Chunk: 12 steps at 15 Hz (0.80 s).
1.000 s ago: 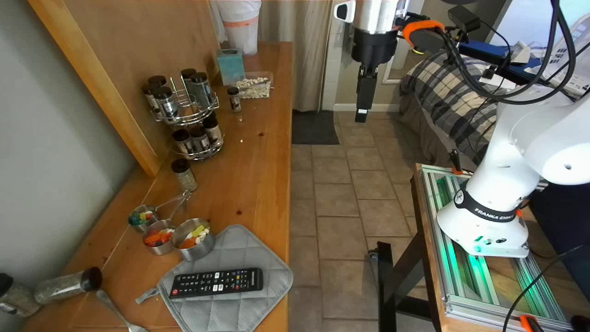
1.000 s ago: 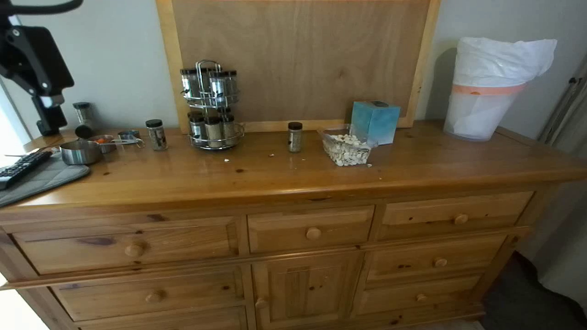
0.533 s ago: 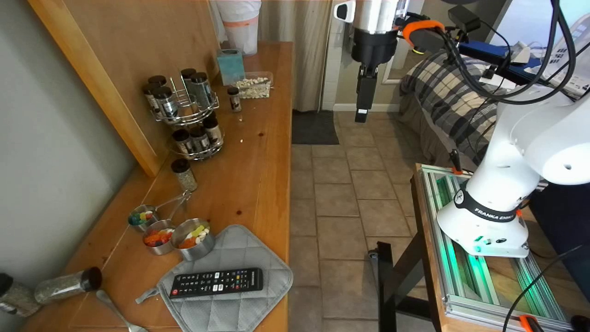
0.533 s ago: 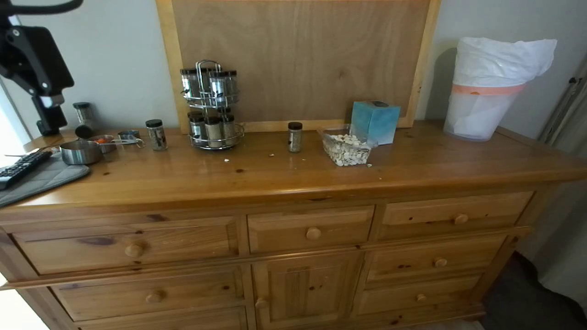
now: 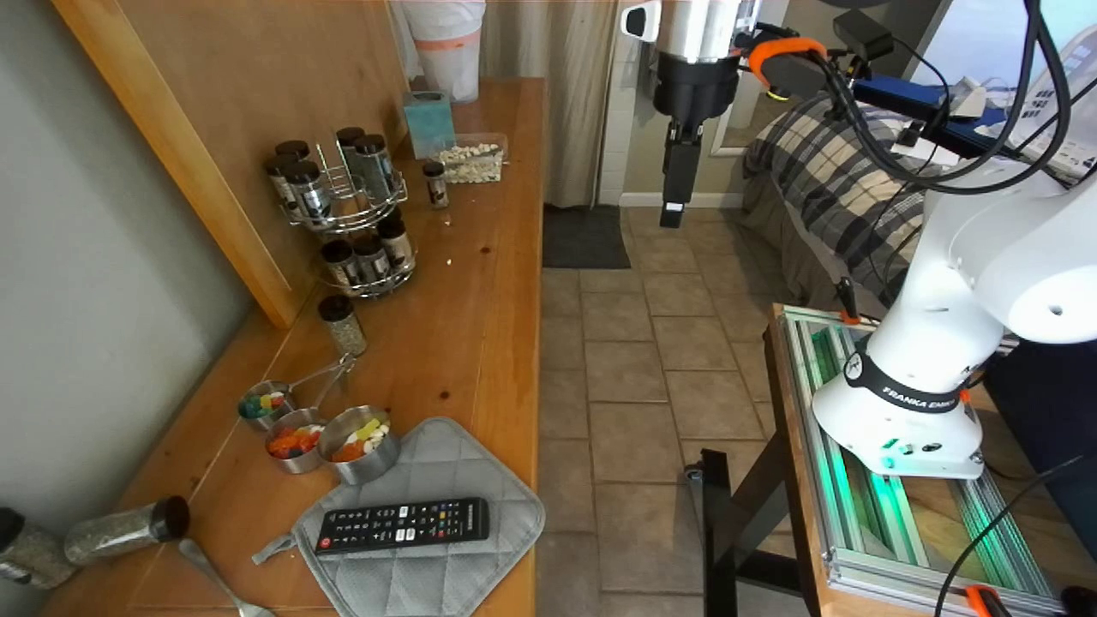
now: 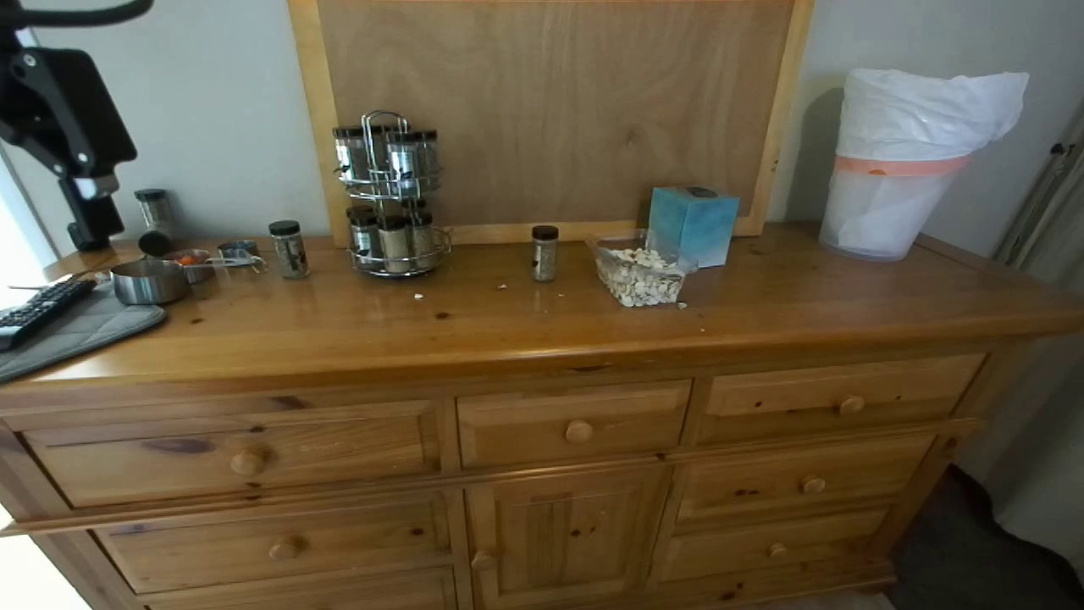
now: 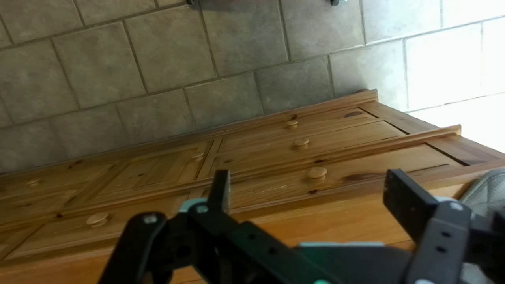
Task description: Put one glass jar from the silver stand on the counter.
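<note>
The white Franka Panda arm [image 5: 956, 283] has a black FRANKA-lettered band [image 5: 910, 393], looping black cables [image 5: 1063, 94] and a black Robotiq gripper [image 7: 309, 187].

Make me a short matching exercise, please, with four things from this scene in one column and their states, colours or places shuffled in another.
1. gripper
2. silver stand
3. remote control
4. tissue box

A. blue
B. lying on a grey pad
C. open, holding nothing
D. carrying several dark-capped jars

Pairs: 1-C; 2-D; 3-B; 4-A.

One silver stand [image 6: 391, 196], three cups [image 5: 370, 466]
</note>
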{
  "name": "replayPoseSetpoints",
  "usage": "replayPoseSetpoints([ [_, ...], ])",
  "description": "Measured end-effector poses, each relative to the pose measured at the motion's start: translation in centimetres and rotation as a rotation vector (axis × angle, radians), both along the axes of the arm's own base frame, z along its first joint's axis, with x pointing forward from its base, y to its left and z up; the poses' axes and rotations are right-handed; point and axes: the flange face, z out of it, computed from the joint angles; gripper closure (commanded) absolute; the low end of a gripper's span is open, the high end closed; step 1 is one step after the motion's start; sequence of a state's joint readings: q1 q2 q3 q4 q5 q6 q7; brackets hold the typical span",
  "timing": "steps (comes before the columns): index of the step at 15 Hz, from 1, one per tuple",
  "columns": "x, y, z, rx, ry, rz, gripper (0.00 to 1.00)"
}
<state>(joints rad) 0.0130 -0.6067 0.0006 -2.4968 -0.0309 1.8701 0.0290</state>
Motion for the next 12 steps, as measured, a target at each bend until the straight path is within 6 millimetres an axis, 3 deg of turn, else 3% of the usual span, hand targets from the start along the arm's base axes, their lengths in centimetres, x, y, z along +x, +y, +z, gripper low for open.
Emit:
replayPoseSetpoints([
  [8, 0.2, -0.2, 0.1, 0.0, -0.013, -0.009, 0.0],
  [12, 2.5, -1.5, 1.2, -0.003, -0.108, -0.048, 0.0],
])
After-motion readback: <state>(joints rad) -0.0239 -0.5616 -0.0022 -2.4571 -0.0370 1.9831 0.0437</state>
